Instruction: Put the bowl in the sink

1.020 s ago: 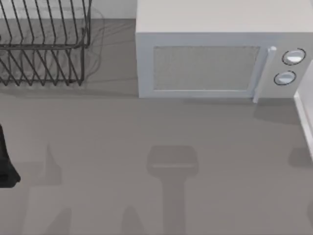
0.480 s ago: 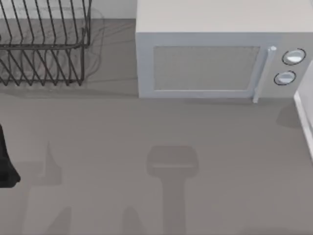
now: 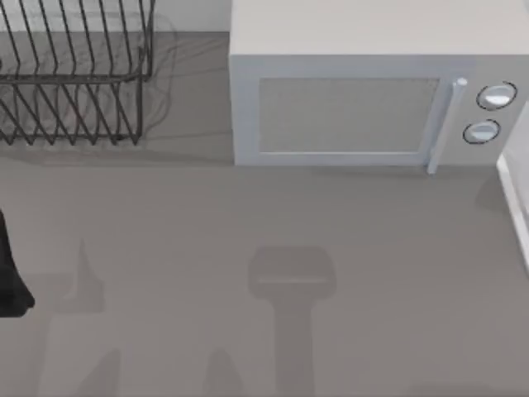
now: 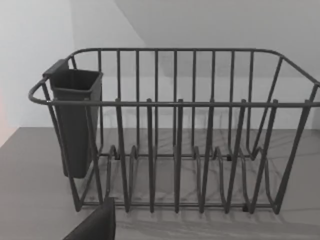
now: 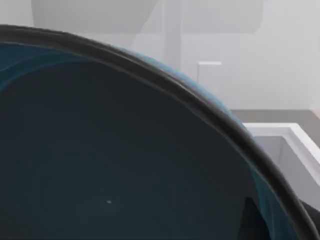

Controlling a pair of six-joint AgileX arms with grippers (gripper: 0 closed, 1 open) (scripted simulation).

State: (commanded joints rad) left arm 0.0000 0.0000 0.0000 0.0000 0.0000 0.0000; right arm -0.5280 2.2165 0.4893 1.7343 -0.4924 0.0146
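Right wrist view: the bowl [image 5: 110, 165] sits very close to the camera, its dark blue inside and thin dark rim across most of the picture. Beyond the rim a white sink [image 5: 295, 145] shows with its raised lip and grey basin. So the bowl appears to be carried by the right arm and to be near the sink, but not yet in it. I cannot tell how the right jaws stand, since no finger is clearly seen; a dark shape at the rim may be part of one.

In the top view the sink's white edge [image 3: 514, 207] lies at the right edge of the tabletop, just beside the microwave [image 3: 364, 91], which stands at the far edge. The dish rack [image 3: 74, 83] stands at the far left corner. The left arm [image 3: 10, 273] is parked at the left edge. From the left wrist view, the rack [image 4: 175, 135] with its dark cutlery cup [image 4: 75, 120] faces the camera. A dark corner low down may belong to the left gripper, and I cannot tell whether its jaws are released or clenched.

My judgement: pick-up is done and the carry is well along. What is left is to bring the bowl over the basin, lower it and let go.
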